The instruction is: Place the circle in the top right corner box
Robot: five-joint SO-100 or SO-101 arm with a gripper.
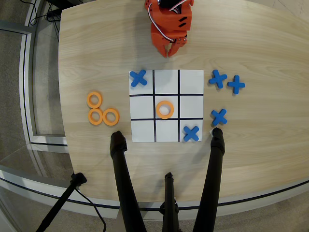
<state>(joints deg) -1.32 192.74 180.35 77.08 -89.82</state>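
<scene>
Three orange rings lie on the table left of the paper grid in the overhead view: one [94,99] above two others [95,116] [111,116]. Another orange ring [164,109] lies in the grid's middle cell. The top right corner cell [191,82] is bare white. Blue crosses lie in the top left cell [138,78] and the bottom right cell [191,133]. My gripper [171,49] is folded back at the table's far edge, above the grid's top edge. Its jaws look closed and hold nothing. It is far from every ring.
Three blue crosses [217,78] [236,84] [219,116] lie on the table right of the grid. Black stand legs [120,164] [216,154] reach onto the table at the grid's near corners. The wooden table's curved edge [65,125] runs on the left.
</scene>
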